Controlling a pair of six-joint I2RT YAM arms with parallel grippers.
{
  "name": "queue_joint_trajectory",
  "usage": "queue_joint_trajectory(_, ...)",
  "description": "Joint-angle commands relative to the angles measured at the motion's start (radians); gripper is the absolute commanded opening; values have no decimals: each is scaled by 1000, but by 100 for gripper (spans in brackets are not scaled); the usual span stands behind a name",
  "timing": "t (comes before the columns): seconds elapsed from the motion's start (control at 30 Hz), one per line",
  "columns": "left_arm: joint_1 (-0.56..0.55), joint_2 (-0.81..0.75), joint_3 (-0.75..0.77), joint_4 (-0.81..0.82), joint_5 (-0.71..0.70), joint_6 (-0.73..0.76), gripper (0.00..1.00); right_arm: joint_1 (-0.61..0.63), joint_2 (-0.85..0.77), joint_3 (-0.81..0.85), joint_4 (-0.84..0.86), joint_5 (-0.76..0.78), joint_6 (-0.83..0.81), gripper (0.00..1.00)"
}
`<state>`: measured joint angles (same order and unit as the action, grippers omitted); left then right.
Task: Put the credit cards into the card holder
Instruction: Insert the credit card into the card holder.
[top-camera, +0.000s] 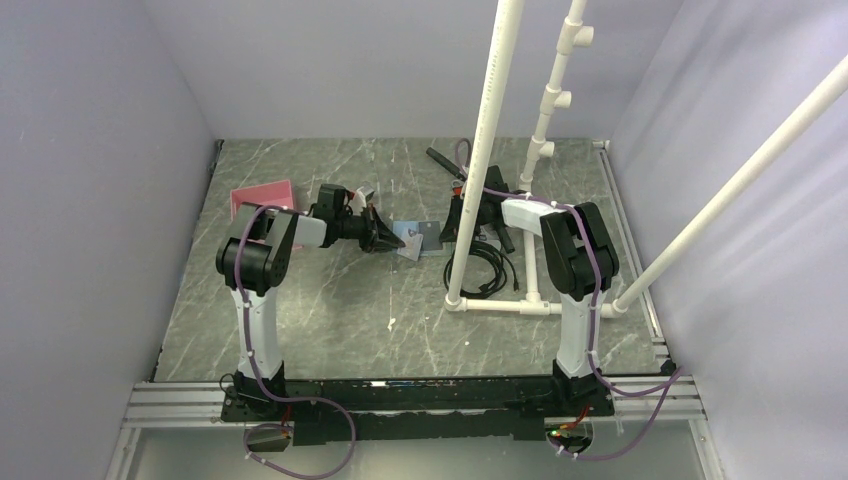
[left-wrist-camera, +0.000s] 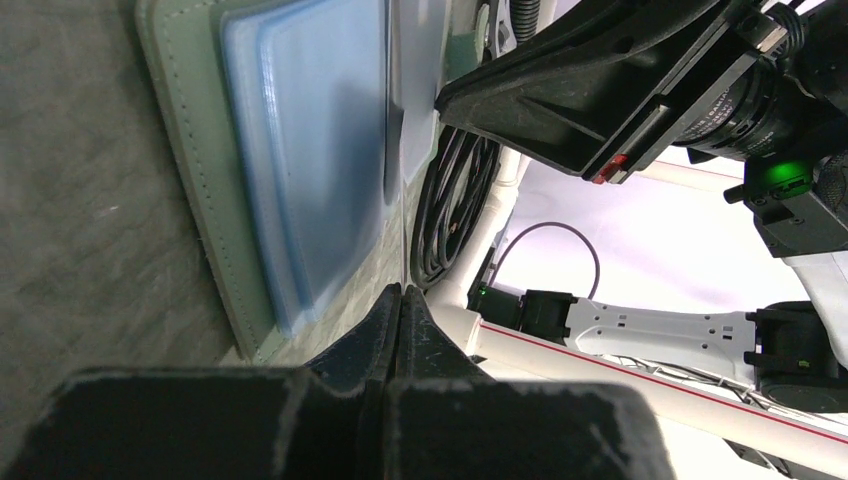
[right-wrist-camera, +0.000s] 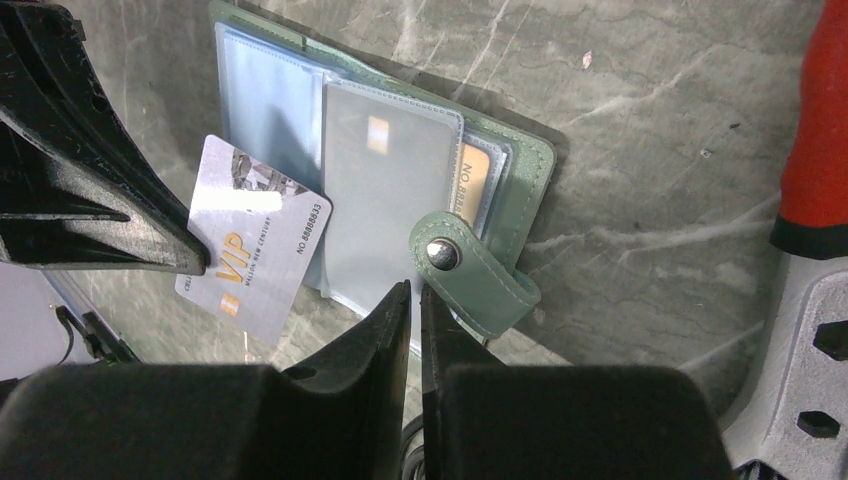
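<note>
The green card holder (right-wrist-camera: 528, 165) lies open on the grey table, its pale blue sleeves (left-wrist-camera: 310, 150) upward and its snap tab (right-wrist-camera: 470, 270) at the right end. An orange credit card (right-wrist-camera: 472, 180) sits inside a sleeve. A silver-grey credit card marked VIP (right-wrist-camera: 255, 245) is tilted over the holder's left sleeve, its corner pinched by my left gripper (left-wrist-camera: 401, 290), which is shut on it. My right gripper (right-wrist-camera: 415, 288) stands at the holder's right end, nearly closed on the raised sleeve's lower edge. Seen from above, both grippers (top-camera: 383, 240) (top-camera: 452, 228) flank the holder (top-camera: 418, 236).
A pink tray (top-camera: 262, 197) lies at the back left behind the left arm. A white pipe frame (top-camera: 490, 150) rises right of the holder, a coiled black cable (top-camera: 485, 270) at its foot. A black tool (top-camera: 445, 160) lies at the back. Walls enclose three sides.
</note>
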<state>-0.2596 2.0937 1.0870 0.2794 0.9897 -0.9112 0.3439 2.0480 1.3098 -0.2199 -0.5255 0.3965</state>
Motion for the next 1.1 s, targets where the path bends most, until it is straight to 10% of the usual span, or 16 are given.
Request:
queue_joint_trajectory(0.0, 7, 12, 19, -13, 10, -4, 0, 3, 33, 25, 10, 35, -12, 11)
queue_joint_trajectory(1.07, 10, 11, 57, -142, -38, 99, 0, 2, 40, 29, 9, 17, -12, 11)
